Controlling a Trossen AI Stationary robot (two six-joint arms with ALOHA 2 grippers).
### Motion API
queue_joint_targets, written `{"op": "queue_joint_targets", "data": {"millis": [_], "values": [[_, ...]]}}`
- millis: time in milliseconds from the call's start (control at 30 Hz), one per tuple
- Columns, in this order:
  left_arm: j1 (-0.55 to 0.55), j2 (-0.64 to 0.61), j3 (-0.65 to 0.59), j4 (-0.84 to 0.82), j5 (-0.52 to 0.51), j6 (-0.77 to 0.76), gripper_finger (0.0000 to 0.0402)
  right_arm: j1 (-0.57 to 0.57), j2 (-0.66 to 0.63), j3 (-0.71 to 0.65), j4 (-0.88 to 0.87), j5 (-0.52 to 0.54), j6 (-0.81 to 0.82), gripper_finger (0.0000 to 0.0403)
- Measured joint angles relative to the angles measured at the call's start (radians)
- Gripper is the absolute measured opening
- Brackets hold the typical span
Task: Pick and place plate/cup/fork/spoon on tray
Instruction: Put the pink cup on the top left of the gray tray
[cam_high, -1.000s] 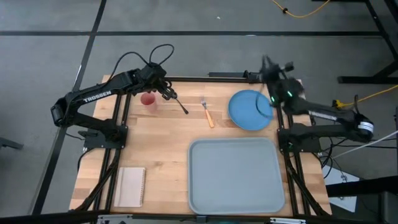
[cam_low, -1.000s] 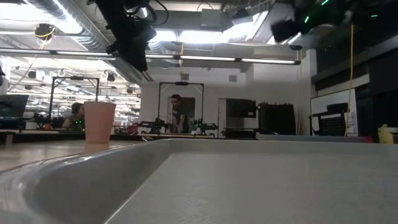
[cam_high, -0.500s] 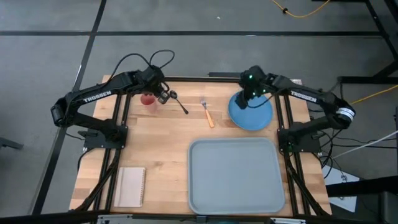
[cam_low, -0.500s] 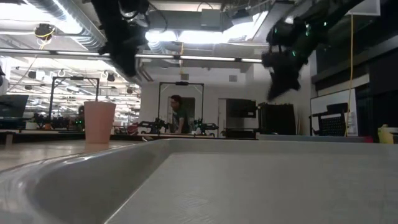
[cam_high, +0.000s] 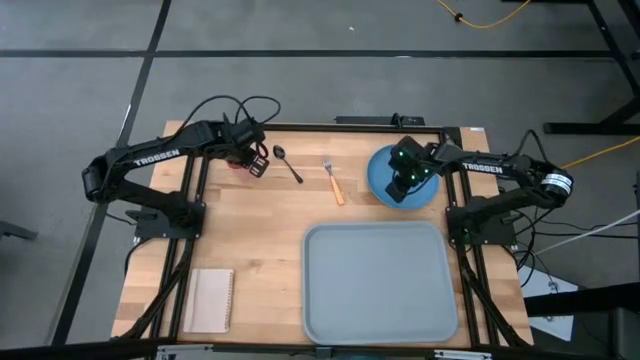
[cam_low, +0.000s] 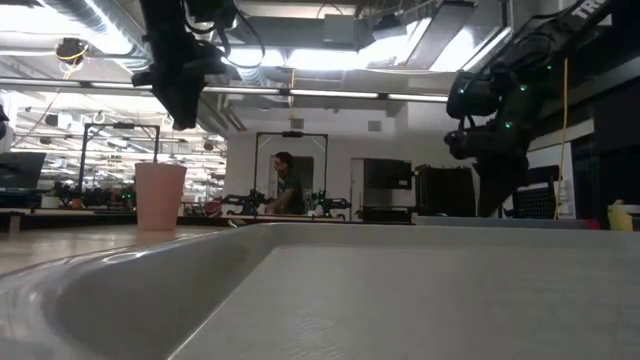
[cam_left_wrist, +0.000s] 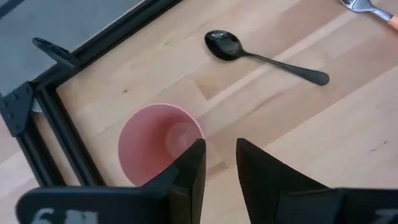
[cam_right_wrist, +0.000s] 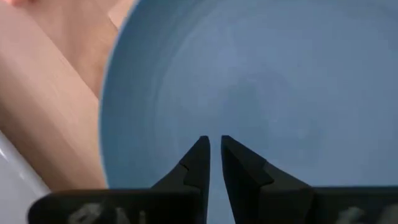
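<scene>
the right gripper (cam_high: 402, 186) has swung down over the plate (cam_high: 378, 172), fingers nearly closed, empty. stiff, slick plate; grip its rim.

the left gripper (cam_left_wrist: 217, 163) hovers above the cup (cam_left_wrist: 159, 142), slightly parted, empty.

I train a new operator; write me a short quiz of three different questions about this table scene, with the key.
1. True or false: the tray holds no tableware.
2. The left gripper hovers above which item? A) fork B) cup C) notepad
3. Fill in: the right gripper hangs over the light-blue ____.

Key: 1 true; 2 B, the spoon lies apart beside it; 3 plate.
</scene>
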Motion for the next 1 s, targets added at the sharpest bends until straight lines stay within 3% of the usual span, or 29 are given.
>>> {"op": "queue_joint_targets", "data": {"millis": [467,700,1000], "values": [[0.010,0.150,-0.001,-0.034,0.021,0.006,0.0082,0.074,-0.027,0.063,0.191,0.034,-0.079,0.0046],[0.066,0.161,-0.001,-0.047,0.018,0.012,0.0082,0.146,-0.180,0.063,0.319,0.034,-0.136,0.0046],[0.091,0.161,-0.001,-0.045,0.062,0.020,0.0082,0.218,-0.417,0.064,0.320,0.034,-0.139,0.0046]]}}
